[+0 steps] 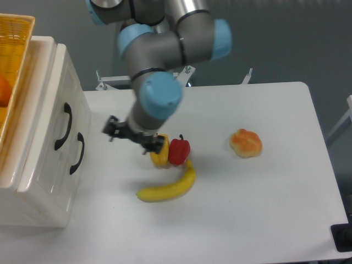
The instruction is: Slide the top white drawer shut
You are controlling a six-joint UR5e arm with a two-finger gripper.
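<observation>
The white cabinet stands at the table's left edge. Its top white drawer (pixel 54 104) sits flush with the cabinet front, and its black curved handle (pixel 64 126) is free. My gripper (pixel 110 128) hovers over the table to the right of the cabinet, fingertips pointing down, about a hand's width clear of the handles. Nothing is held between the fingers. Their dark tips are spread apart.
The lower drawer's black handle (pixel 78 153) lies just below and right of the top one. A yellow wicker basket (pixel 14 38) rests on the cabinet. A yellow pepper (pixel 159 158), red pepper (pixel 179 151) and banana (pixel 168 188) lie under my wrist. A bun (pixel 246 143) sits to the right.
</observation>
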